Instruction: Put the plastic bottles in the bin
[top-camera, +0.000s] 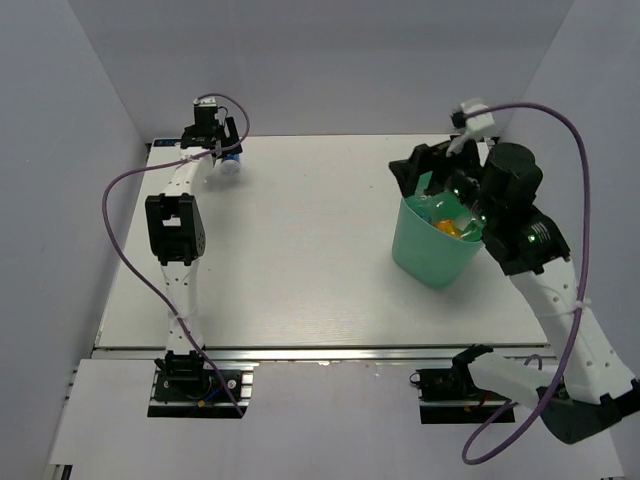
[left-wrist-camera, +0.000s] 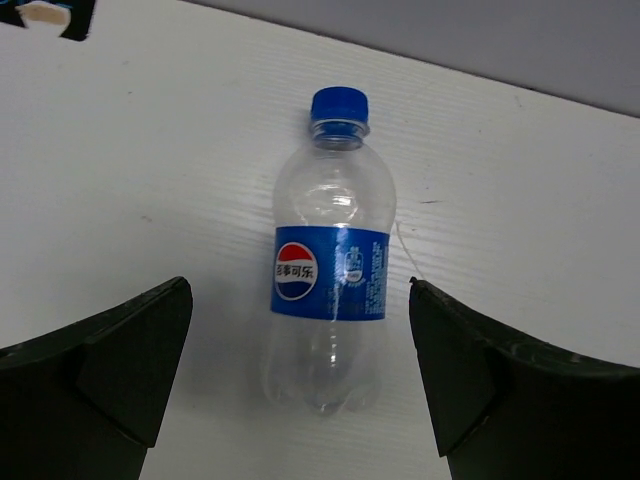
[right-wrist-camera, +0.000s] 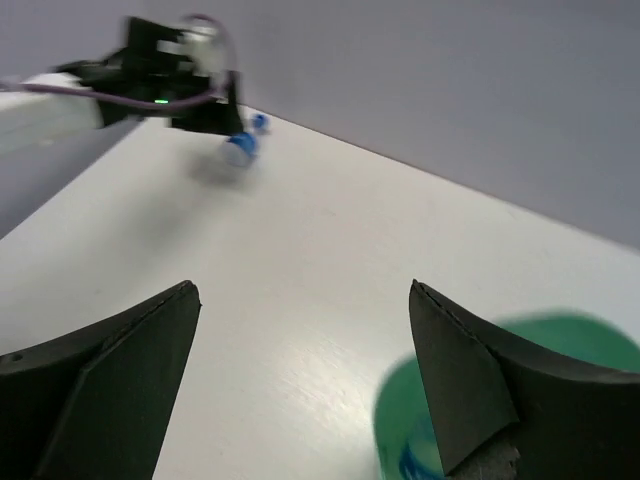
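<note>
While my left tool (left-wrist-camera: 301, 288) hangs over the far left corner of the bench (top-camera: 300, 250), its two fingers stand wide apart on either side of a clear bottle (left-wrist-camera: 330, 270) with a blue label and a blue cap. This bottle lies flat on the bench, and the fingers do not touch it. My right tool (right-wrist-camera: 300, 300) is above the mint-green bin (top-camera: 425, 258) on the right side, also spread wide with nothing between its fingers. Inside the bin I see several bottles (top-camera: 447, 229), one of them orange. The right wrist view is blurred.
</note>
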